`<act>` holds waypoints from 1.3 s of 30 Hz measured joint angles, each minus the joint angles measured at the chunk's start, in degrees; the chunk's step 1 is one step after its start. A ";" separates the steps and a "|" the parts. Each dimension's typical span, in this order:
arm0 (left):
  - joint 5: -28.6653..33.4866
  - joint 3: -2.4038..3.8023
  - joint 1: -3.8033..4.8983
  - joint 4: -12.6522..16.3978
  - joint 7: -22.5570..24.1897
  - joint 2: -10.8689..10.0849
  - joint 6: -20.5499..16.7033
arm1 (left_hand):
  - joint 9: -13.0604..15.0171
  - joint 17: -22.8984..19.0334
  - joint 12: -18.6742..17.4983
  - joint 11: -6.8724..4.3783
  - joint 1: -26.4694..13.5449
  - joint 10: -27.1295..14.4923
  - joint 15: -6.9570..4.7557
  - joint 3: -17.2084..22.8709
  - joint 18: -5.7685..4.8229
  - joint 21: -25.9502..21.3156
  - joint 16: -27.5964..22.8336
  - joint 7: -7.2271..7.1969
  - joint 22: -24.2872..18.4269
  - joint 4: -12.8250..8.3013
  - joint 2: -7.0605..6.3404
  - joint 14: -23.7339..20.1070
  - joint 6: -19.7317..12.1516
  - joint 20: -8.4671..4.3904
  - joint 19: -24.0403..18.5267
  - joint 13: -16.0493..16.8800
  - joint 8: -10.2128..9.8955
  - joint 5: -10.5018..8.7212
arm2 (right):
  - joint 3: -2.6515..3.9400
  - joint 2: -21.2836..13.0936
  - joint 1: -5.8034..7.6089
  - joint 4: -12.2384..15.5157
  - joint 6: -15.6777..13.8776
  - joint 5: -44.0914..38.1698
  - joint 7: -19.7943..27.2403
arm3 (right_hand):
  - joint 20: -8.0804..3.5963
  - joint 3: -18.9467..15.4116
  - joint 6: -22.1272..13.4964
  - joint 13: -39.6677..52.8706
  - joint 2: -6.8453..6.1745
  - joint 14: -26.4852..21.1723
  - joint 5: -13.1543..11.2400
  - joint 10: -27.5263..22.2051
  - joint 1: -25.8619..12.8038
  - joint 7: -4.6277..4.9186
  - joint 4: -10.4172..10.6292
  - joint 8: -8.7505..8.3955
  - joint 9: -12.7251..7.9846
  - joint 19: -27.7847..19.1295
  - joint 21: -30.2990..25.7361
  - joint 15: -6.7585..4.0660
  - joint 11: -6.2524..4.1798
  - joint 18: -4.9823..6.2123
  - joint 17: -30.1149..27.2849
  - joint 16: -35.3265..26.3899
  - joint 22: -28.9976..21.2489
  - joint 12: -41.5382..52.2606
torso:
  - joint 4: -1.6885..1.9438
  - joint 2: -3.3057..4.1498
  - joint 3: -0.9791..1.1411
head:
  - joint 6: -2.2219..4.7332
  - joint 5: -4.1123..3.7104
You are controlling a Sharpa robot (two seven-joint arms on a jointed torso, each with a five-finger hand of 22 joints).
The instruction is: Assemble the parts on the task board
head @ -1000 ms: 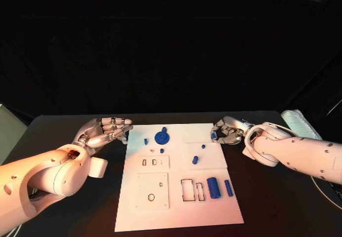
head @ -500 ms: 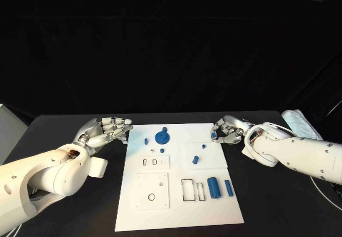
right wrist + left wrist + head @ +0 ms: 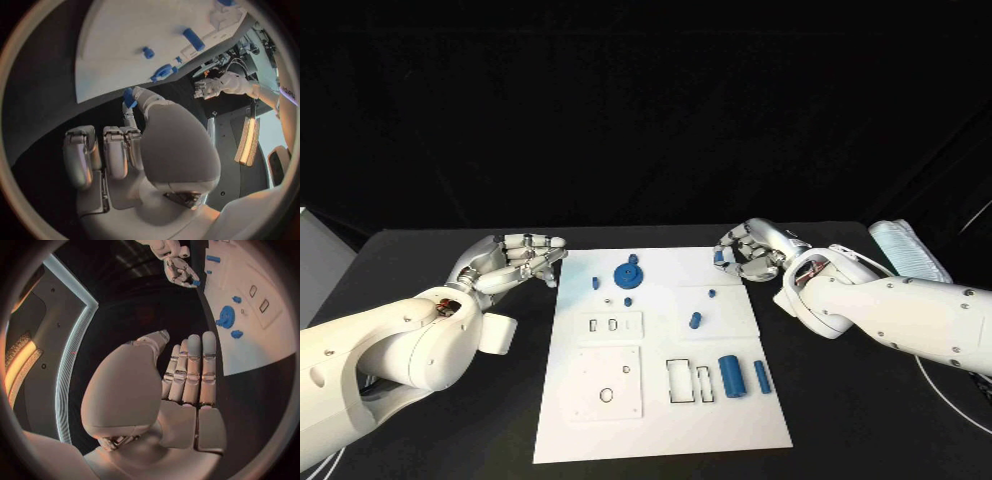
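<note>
Most small blue plastic parts (image 3: 731, 379) lie loose on the flat white task board (image 3: 661, 420), so assembly looks barely begun. At the board's far corner the right hand (image 3: 750, 254) pinches a small blue piece (image 3: 129, 97); the left hand (image 3: 516, 258) is curled, holding nothing.

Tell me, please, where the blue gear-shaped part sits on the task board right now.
In the head view the blue gear-shaped part lies near the far edge of the task board, toward the left hand, with a small blue peg beside it.

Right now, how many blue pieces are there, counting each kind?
Round blue wheel: 1
Long blue rods: 2
Small blue pieces lying on the white board: 5
Small blue piece pinched in the right hand: 1
Total: 9 blue pieces
</note>
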 measured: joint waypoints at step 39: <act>-0.35 -0.21 -0.01 -2.39 -1.73 2.80 0.49 | 2.63 2.31 14.94 -1.60 -1.14 0.34 -0.93 -1.43 -0.01 4.16 7.87 -0.94 2.06 -2.07 1.14 0.95 -0.94 -0.62 -0.62 9.42 3.25 0.00 | -1.16 17.49 -6.12 9.31 -2.32 -15.83 -19.82 | 0.01 0.29 -0.08 -0.02 0.05 0.00 -0.37 0.00 0.08 -0.08 -0.33 0.00 0.00 0.00 0.00 0.01 0.01 0.00 -0.02 0.00 -0.03 0.00 | 0.05 -1.58 -0.46 | -3.32 3.31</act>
